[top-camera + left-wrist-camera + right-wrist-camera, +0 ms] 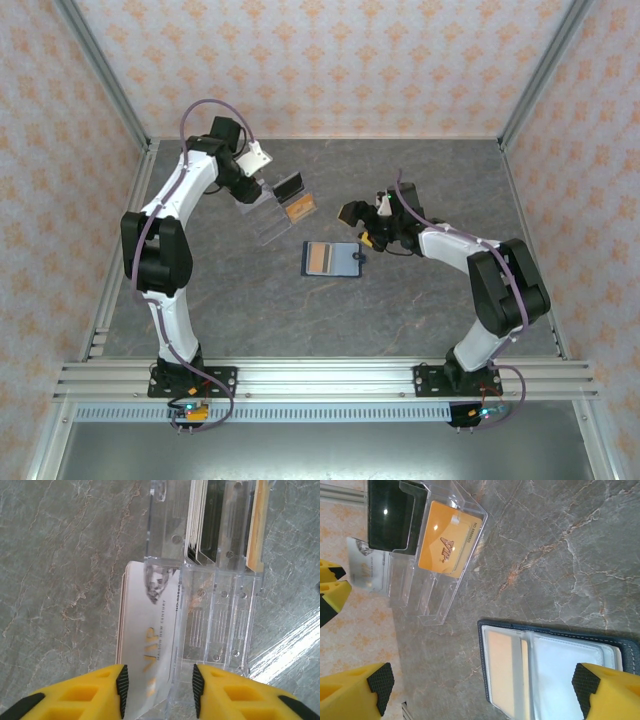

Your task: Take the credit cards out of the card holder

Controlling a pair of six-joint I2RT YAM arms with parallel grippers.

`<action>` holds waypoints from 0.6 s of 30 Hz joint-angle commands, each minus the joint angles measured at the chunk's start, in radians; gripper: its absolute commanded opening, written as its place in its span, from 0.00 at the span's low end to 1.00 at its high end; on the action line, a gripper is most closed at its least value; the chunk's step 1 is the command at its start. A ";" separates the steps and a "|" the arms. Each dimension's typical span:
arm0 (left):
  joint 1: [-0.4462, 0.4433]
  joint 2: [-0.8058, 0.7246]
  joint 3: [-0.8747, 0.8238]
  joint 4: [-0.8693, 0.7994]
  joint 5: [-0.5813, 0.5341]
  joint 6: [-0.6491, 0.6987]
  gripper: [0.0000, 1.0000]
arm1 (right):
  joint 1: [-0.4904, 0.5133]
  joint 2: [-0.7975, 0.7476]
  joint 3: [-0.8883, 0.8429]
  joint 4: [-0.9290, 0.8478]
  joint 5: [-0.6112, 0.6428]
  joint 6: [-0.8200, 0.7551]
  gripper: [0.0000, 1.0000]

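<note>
Card holder (332, 258) lies open mid-table, orange-brown card (502, 670) in its pocket. Right gripper (481, 685) hovers above it, wide open and empty. Likely next: pinch that card's edge. Left gripper (159, 685) is part-open around white card (150, 645) in the acrylic stand (220, 605), not clamping it. Looks like drop-off.

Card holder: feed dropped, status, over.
Left gripper open astride white card in clear stand. Right gripper open above card holder, orange card inside. Nothing blocking.

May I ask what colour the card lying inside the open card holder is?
Orange-brown; the card in the card holder shows best in the right wrist view.
</note>
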 commanded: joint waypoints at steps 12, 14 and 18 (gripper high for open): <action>0.007 -0.315 -0.162 0.249 0.054 -0.409 0.69 | 0.119 -0.018 0.134 -0.315 0.282 -0.176 0.84; 0.004 -0.366 -0.228 0.309 0.045 -0.509 0.73 | 0.151 -0.009 0.157 -0.353 0.329 -0.194 0.80; -0.022 -0.469 -0.384 0.392 0.045 -0.658 0.80 | 0.220 0.035 0.208 -0.423 0.403 -0.220 0.73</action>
